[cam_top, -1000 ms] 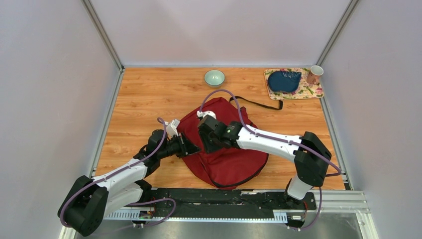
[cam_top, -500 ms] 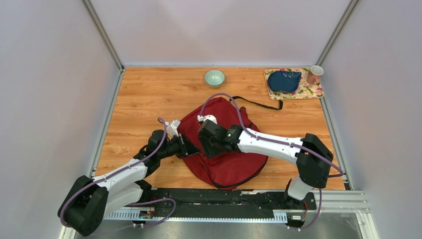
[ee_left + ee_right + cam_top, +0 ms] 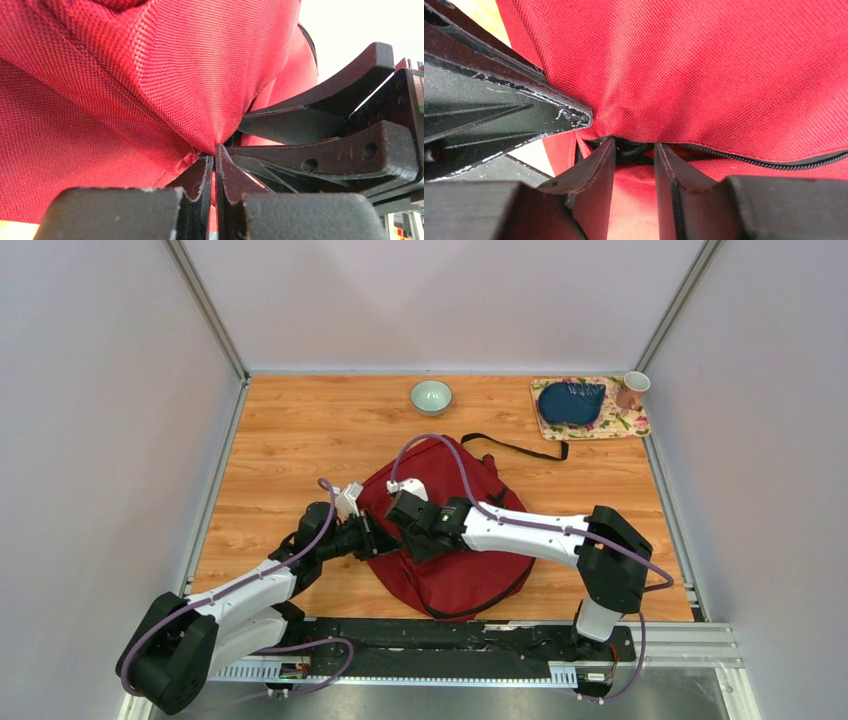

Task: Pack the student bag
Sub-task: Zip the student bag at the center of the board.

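The student bag (image 3: 470,560), a large dark red backpack, lies on the wooden table in front of both arms. At the bag's left edge my left gripper (image 3: 378,539) is shut on a pinched fold of its red fabric (image 3: 200,100), which pulls into a peak at the fingertips (image 3: 216,152). My right gripper (image 3: 403,529) meets it from the right. Its fingers stand a little apart, closing on the bunched black zipper (image 3: 636,150) at the bag's seam. The zipper line (image 3: 774,162) runs off to the right. What is inside the bag is hidden.
A pale green bowl (image 3: 431,396) stands at the back centre. At the back right corner a floral mat (image 3: 625,426) carries a dark blue pouch (image 3: 570,402), with a mug (image 3: 631,390) beside it. A black strap (image 3: 525,449) trails from the bag toward the mat.
The right arm has moved only slightly, its gripper still close to the left one. The left arm and its hold on the fabric have not changed.
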`<state>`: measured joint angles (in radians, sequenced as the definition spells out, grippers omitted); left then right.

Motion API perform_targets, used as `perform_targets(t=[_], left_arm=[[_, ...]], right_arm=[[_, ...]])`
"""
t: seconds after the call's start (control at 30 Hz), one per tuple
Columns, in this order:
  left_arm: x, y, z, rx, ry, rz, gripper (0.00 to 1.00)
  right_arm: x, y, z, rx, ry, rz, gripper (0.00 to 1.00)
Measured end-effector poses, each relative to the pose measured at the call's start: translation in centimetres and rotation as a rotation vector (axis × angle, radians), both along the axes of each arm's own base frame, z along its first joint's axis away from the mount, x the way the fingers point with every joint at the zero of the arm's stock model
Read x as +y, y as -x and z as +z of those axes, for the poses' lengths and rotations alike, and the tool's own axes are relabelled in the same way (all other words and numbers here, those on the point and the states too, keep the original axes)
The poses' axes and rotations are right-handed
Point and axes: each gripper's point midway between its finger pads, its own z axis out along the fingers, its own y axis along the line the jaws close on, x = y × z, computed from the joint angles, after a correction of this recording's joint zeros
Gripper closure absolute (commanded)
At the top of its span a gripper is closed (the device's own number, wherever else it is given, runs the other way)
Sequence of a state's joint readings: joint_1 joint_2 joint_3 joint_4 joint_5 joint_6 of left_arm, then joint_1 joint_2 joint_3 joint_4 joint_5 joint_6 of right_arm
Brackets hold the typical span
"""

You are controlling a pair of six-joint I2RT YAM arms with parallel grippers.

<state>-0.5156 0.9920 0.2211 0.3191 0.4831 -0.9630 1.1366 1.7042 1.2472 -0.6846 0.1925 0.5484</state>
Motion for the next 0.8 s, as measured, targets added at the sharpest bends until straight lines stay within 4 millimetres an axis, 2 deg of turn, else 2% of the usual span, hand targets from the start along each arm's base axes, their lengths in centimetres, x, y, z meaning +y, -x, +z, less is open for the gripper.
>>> perform_targets(t=[0.07,0.13,0.23,0.57,0.8], left_arm=[[0.0,0.1,-0.1,0.003,-0.001,-0.002,0.93],[0.0,0.1,-0.2,0.006,-0.002,-0.002,0.93],[0.0,0.2,-0.2,0.006,-0.002,-0.003,0.93],[0.0,0.2,-0.1,0.002,0.001,-0.005,0.94],[0.0,0.2,0.1,-0.006,0.004,-0.005,0.95]], right_arm=[[0.2,0.2,-0.2,-0.001,0.011,0.0,0.73],[0.2,0.4,-0.5,-0.003,0.022,-0.004,0.87],[0.4,0.8,-0.9,-0.001,0.037,-0.011,1.0],[0.4,1.0,-0.4,-0.067,0.071,-0.035,1.0],[0.1,1.4,0.4,-0.103,0.034,-0.075,1.0]])
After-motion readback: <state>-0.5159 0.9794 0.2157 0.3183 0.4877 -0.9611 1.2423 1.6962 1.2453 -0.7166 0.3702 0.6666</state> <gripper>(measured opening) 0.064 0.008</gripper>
